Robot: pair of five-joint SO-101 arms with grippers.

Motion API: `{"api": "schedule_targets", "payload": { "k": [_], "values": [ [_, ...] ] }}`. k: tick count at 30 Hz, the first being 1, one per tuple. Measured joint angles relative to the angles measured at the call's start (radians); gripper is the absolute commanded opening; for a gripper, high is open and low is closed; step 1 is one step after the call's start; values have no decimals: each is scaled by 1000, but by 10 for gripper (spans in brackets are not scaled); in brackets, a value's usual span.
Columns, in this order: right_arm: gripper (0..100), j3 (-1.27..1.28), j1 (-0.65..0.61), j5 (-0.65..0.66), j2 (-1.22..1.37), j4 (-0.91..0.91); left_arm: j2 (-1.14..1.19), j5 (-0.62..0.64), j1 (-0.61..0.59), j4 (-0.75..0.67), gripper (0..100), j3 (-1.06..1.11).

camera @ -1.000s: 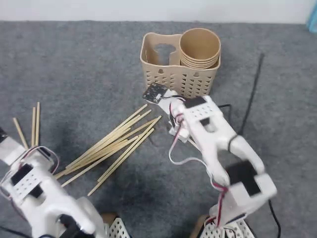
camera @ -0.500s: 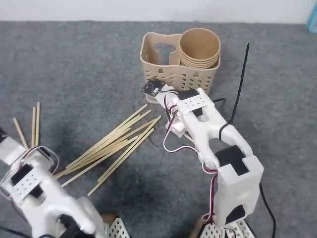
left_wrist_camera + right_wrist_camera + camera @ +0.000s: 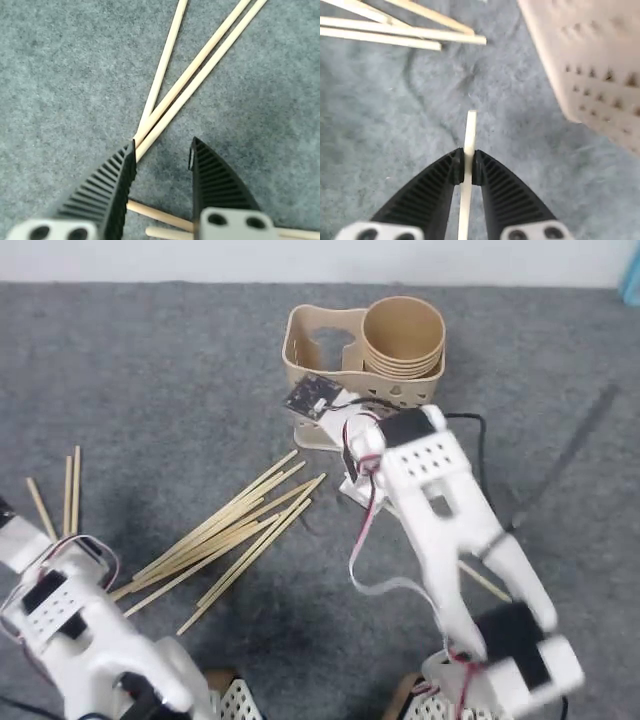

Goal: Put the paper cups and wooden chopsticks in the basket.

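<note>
The tan basket (image 3: 297, 360) stands at the back of the grey mat, with a stack of paper cups (image 3: 403, 335) in its right compartment. My right arm (image 3: 420, 465) reaches up to the basket's front. In the right wrist view my right gripper (image 3: 467, 162) is shut on one wooden chopstick (image 3: 469, 127), with the basket wall (image 3: 590, 65) just ahead; the stick's tail (image 3: 487, 582) shows behind the arm. A pile of chopsticks (image 3: 235, 525) lies mid-mat. My left gripper (image 3: 162, 145) hangs open over three loose chopsticks (image 3: 200, 60) at the far left (image 3: 70, 485).
The basket's left compartment (image 3: 330, 345) holds no cups. A black cable (image 3: 560, 455) trails over the mat right of the right arm. The left arm (image 3: 60, 610) sits at the front left corner. Bare mat stretches left of the basket.
The right arm has shut its gripper on a chopstick and risen a little at the basket's front; the stick's tail now shows behind it. The black cable shifted right. The left arm kept still.
</note>
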Motion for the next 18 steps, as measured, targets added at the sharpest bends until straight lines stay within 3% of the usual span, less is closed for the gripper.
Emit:
{"api": "schedule_targets", "payload": {
  "k": [8,18],
  "values": [
    [7,78,-87,0,-364,-28,0,0,0,0,166,0],
    [7,307,-92,0,-555,-514,0,0,0,0,166,0]
  ]
}}
